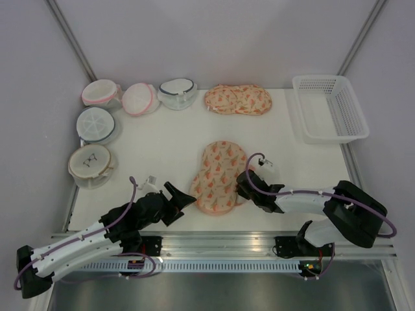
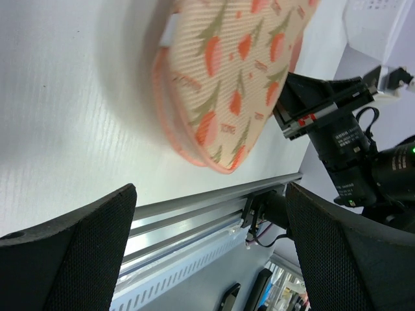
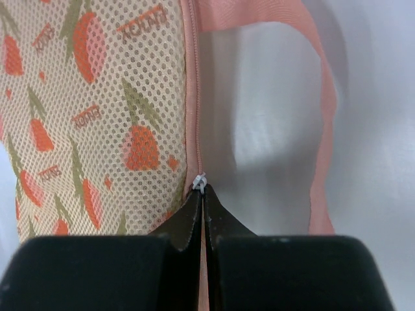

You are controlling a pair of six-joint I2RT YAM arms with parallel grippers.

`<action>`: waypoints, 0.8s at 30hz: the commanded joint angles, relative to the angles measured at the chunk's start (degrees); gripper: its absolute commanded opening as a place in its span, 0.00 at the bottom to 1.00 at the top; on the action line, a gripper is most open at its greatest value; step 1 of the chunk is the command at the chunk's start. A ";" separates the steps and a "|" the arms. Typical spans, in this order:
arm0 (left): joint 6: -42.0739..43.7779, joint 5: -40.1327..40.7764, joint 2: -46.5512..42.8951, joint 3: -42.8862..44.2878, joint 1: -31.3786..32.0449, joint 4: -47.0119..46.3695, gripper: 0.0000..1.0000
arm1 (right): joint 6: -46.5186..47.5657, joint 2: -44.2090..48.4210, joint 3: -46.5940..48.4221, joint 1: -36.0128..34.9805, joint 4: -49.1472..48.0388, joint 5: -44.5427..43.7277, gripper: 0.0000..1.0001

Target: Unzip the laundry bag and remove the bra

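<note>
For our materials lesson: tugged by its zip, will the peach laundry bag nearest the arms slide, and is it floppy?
Probably light: the laundry bag is thin mesh, so it may slide on the smooth table. Likely floppy: its pink trim loop curves loosely.

We see a white bench (image 1: 162, 146) enclosed by pale lilac walls (image 1: 214, 39), grey corner posts (image 1: 70, 39), and soft, even light.

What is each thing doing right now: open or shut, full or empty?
laundry bag, lying flat, zip looks shut.
right gripper, shut on zipper pull.
left gripper, open, empty.
basket, empty.
other peach bag, lying flat, untouched.
</note>
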State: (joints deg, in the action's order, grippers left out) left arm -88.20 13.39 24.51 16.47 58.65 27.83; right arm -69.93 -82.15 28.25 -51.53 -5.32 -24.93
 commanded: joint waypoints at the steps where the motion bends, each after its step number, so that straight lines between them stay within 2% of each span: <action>1: -2.06 0.59 0.97 1.37 0.41 0.82 1.00 | -5.65 7.34 -3.54 1.25 5.40 -8.11 0.00; 4: -1.88 0.85 0.89 1.55 0.41 0.73 1.00 | -6.45 14.02 -6.89 1.34 8.04 -8.47 0.00; 7: -2.06 0.85 1.15 1.37 0.41 0.29 1.00 | -3.90 16.23 -8.30 1.26 5.78 -4.19 0.00; 11: -2.67 0.76 1.68 0.41 0.41 -1.73 1.00 | 1.89 11.06 -5.77 0.38 -2.39 5.39 0.00; 12: -2.94 0.68 1.94 0.14 0.41 -2.51 1.00 | 2.95 7.04 -4.53 0.20 -3.63 7.68 0.00; 17: -4.34 -0.29 5.62 -2.05 0.41 -13.66 1.00 | 5.77 -4.31 2.24 -4.98 -13.64 16.56 0.00; 19: -4.96 -0.99 7.82 -1.88 0.50 -17.70 1.00 | 6.03 -6.35 2.25 -6.91 -20.83 19.03 0.00; 24: -4.61 -0.65 15.38 0.49 0.59 -19.31 0.99 | 8.84 -9.52 4.62 -8.59 -25.88 24.40 0.00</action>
State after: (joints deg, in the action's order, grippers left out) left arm -91.07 12.82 37.39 14.94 58.98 13.21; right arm -63.90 -91.31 30.81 -59.44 -23.00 -5.63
